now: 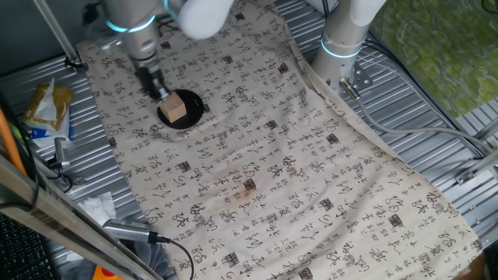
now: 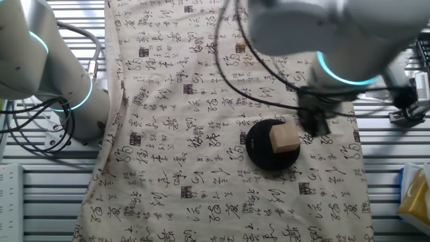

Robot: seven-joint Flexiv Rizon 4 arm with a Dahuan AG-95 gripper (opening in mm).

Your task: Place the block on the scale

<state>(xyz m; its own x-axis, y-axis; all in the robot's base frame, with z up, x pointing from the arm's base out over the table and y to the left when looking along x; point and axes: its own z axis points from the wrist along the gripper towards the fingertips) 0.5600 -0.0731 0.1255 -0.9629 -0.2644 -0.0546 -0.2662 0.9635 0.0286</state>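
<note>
Block [image 1: 177, 108] sits on the scale [image 1: 192, 103] near the cloth's [image 1: 311, 187] far left corner, gripper [image 1: 161, 93] just above it, not holding it. From the other side, block [image 2: 284, 139] sits near the scale's [image 2: 262, 146] rim; a careless retreat could tip it off.

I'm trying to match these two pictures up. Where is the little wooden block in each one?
One fixed view: the block is in the upper left, on the black scale, right beside the end effector.
The other fixed view: the block is right of centre, on the scale.
Shared landmark: the black scale on the printed cloth.
</note>
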